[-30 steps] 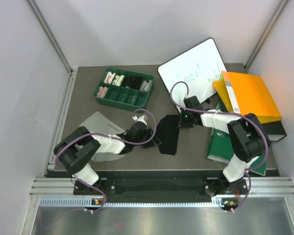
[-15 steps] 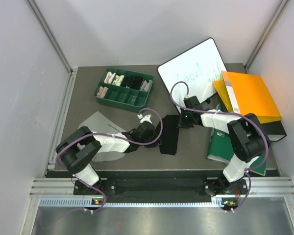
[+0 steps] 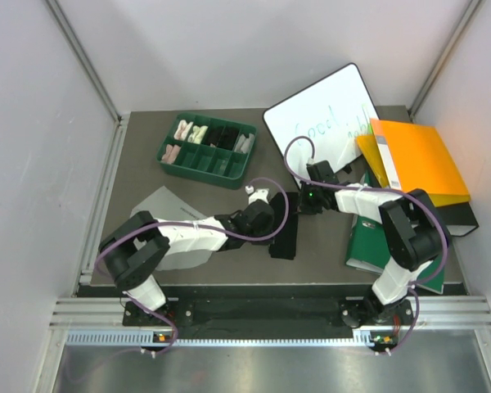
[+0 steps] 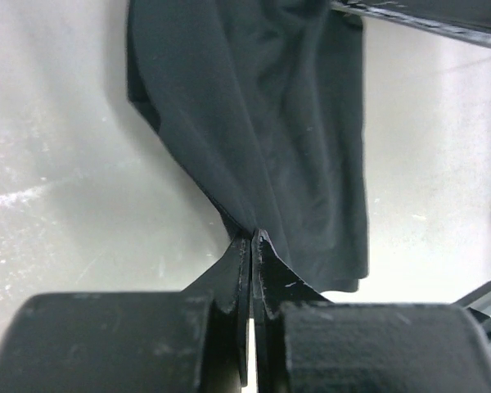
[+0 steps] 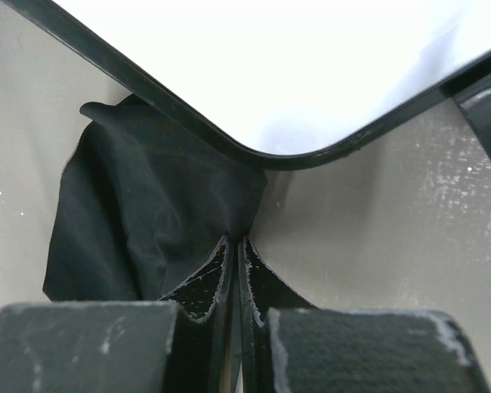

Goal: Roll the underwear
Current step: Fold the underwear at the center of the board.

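Observation:
The black underwear (image 3: 285, 237) lies folded into a narrow strip at the table's middle. My left gripper (image 3: 270, 219) is shut on its left edge; in the left wrist view the jaws (image 4: 251, 237) pinch the dark fabric (image 4: 270, 123), which is pulled up off the table. My right gripper (image 3: 301, 202) is shut on the far right corner, and its jaws (image 5: 236, 241) pinch the cloth (image 5: 147, 213) beside the whiteboard edge. The light grey underwear (image 3: 159, 205) lies flat at the left, partly under my left arm.
A green divided tray (image 3: 229, 169) with small cloth rolls stands at the back left. A whiteboard (image 3: 323, 115) leans at the back, close over the right gripper (image 5: 311, 65). An orange folder (image 3: 417, 160) and a green binder (image 3: 380, 246) lie at the right.
My left gripper has moved right toward the right gripper, carrying the black underwear's left edge over and making the cloth narrower. The right gripper has stayed in place.

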Controlling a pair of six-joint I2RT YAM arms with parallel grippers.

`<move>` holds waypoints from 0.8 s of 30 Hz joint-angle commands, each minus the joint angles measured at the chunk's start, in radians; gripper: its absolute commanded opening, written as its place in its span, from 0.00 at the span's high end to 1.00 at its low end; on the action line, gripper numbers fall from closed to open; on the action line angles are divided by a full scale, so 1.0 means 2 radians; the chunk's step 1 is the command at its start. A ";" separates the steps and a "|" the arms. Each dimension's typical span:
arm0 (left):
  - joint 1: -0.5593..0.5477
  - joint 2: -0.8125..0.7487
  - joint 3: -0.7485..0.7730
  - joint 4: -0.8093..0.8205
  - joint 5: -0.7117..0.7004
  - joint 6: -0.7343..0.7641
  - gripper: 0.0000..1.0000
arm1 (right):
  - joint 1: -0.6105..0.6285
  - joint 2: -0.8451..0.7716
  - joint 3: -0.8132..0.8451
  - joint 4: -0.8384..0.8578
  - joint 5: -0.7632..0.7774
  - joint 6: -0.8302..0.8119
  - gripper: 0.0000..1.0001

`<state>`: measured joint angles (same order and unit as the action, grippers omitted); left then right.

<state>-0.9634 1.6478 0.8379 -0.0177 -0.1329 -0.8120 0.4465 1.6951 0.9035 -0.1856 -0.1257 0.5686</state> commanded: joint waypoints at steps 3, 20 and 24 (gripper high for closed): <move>-0.010 0.017 0.043 -0.014 -0.009 0.014 1.00 | -0.002 0.022 -0.012 -0.007 -0.002 -0.007 1.00; -0.028 0.066 0.109 -0.033 0.002 0.029 1.00 | -0.002 0.028 -0.015 -0.001 -0.012 -0.009 1.00; -0.031 0.070 0.116 -0.033 0.002 0.029 1.00 | -0.002 0.028 -0.014 -0.002 -0.010 -0.009 1.00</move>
<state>-1.0164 1.7813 1.0264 -0.0883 -0.1303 -0.7700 0.4465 1.7126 0.9031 -0.1452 -0.1711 0.5686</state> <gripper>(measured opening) 0.013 0.009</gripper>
